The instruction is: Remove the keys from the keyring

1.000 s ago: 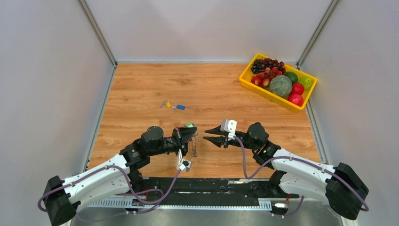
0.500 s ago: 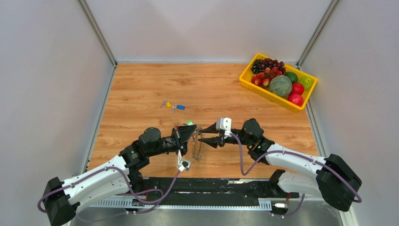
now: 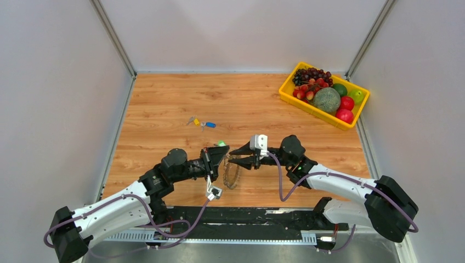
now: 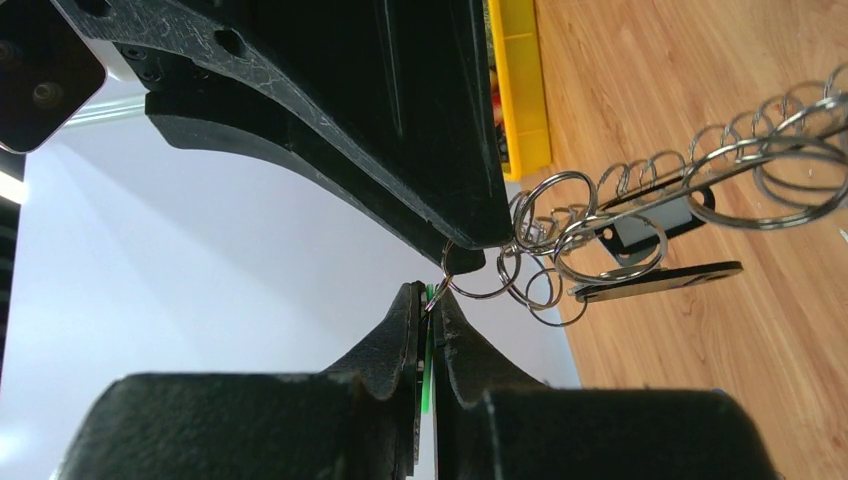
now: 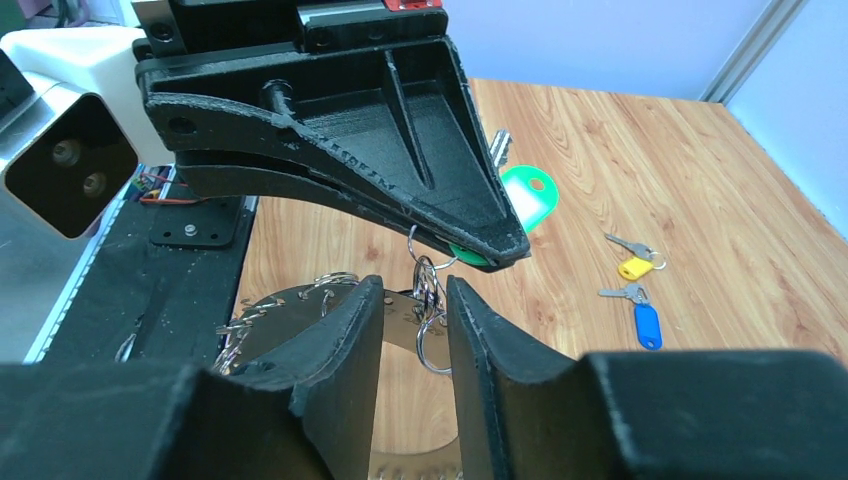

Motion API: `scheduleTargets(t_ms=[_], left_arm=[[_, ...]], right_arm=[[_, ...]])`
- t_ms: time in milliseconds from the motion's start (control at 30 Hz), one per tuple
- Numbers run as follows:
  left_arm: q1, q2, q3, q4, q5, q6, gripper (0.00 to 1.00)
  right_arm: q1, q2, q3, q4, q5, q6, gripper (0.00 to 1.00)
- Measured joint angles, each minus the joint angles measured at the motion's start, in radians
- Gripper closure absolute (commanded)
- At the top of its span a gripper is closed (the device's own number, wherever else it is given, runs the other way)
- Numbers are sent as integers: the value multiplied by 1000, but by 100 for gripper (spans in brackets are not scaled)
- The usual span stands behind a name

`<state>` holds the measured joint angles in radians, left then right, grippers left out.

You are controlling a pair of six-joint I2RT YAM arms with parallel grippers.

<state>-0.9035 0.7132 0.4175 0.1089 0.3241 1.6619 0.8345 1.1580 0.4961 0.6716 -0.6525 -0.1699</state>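
My left gripper (image 3: 225,154) is shut on a green-headed key (image 4: 428,372), whose green head also shows in the right wrist view (image 5: 528,196). The keyring (image 3: 231,174) hangs from that key above the table, strung with several small silver split rings (image 4: 560,250) and a black fob (image 4: 640,230). My right gripper (image 3: 237,159) is open and tip to tip with the left one. Its fingers (image 5: 345,350) stand either side of a bunch of hanging split rings (image 5: 430,300), not closed on them. A yellow-headed key (image 3: 195,121) and a blue-headed key (image 3: 209,125) lie loose on the table.
A yellow crate (image 3: 289,97) of fruit stands at the back right corner. The loose yellow-headed key (image 5: 633,266) and blue-headed key (image 5: 647,323) lie left of centre. Grey walls close in the wooden table (image 3: 241,104) on three sides.
My right gripper has moved left until its jaws straddle the rings under the left gripper. The keyring has swung from edge-on to showing its open loop.
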Motion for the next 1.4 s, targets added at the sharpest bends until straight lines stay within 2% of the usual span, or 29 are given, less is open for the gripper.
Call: scheduleTargets(t_ms=[433,667,833,1200,1267,1367,1400], left_arm=[[0,-19,0,1,0,2,99],[0,-25,0,8,12,2,100],[0,-26,0,8,27,2,100],[0,-34,0,8,44,-2,100],[0,-34,0,8,44,-2,100],[0,-35,0,8,44,-3,100],[0,-35,0,8,44,-3,100]], right_arm=[[0,0,4,-3,-132,13,67],[0,0,21,-10,-144,12,68],[0,0,22,-9,-142,12,76],[0,18,40,-8,-124,16,82],[0,23,44,-7,-123,21,87],[0,27,49,-4,-123,32,99],[0,27,49,-3,-122,33,100]])
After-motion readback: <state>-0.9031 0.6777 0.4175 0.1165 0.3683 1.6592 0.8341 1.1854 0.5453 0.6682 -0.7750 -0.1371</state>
